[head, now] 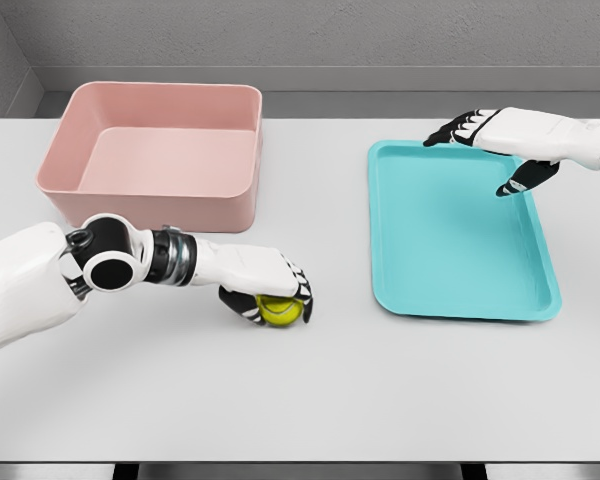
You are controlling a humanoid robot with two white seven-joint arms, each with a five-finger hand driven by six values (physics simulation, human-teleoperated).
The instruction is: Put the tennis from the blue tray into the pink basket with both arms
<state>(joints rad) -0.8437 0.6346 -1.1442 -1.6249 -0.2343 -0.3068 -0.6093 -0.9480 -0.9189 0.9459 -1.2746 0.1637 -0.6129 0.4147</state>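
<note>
In the head view, the ball is seen on the counter, between the basket and the tray, a little in front of the basket's near wall. It is enclosed from above by the left hand, whose fingers are curled down around it, so that only its lower yellow face shows. Whether the ball is lifted clear of the counter or is resting on it cannot be told. The right hand is held above the far right corner of the tray, its fingers spread loosely and nothing grasped.

The step in hand is judged to be the carry into the basket. The grip should be kept closed while the ball is raised high enough to clear the near wall; the hand should then be brought over the middle of the basket's floor before the fingers are released, so that the ball is not bounced out or rolled against the rim. A low release is advised.

The basket is seen to hold nothing, its pink floor bare. The tray likewise carries nothing.
</note>
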